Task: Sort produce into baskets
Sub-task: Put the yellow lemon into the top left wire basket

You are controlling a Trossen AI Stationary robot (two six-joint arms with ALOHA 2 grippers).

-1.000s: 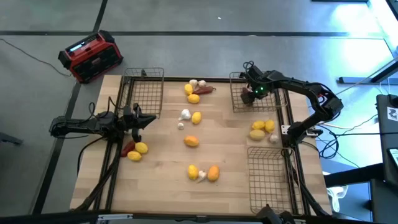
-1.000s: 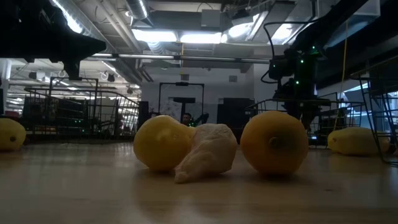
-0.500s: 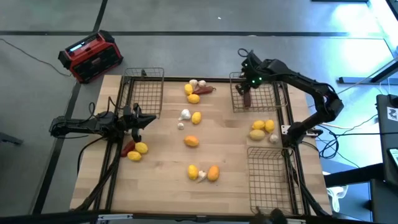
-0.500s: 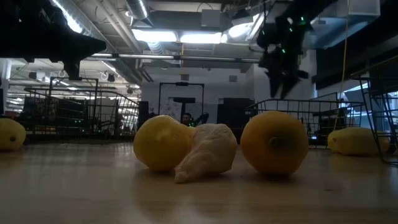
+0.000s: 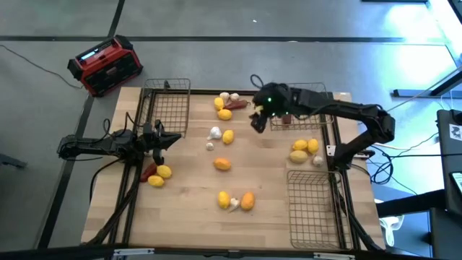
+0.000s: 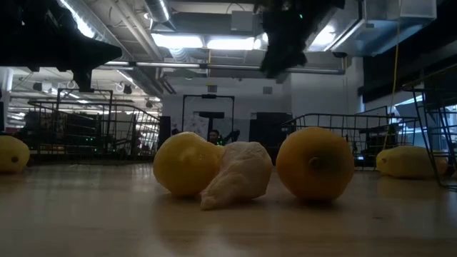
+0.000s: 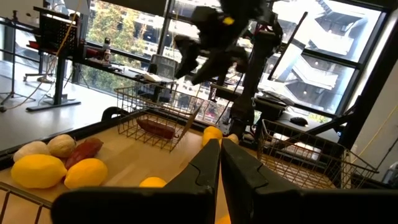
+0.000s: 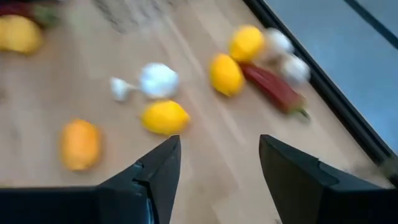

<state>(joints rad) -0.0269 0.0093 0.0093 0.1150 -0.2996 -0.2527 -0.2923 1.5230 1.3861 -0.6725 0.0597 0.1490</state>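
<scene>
Three baskets; one dark red piece lies in the one just behind the right gripper, whose fingers hang apart, empty. Below it: one garlic bulb, three yellow fruits.

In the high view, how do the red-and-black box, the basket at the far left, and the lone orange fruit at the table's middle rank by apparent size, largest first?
1. Basket, largest.
2. Red-and-black box, somewhat smaller; it stands off the table, on the floor it seems, so its true size against the basket is unsure.
3. Orange fruit, by far the smallest.
</scene>
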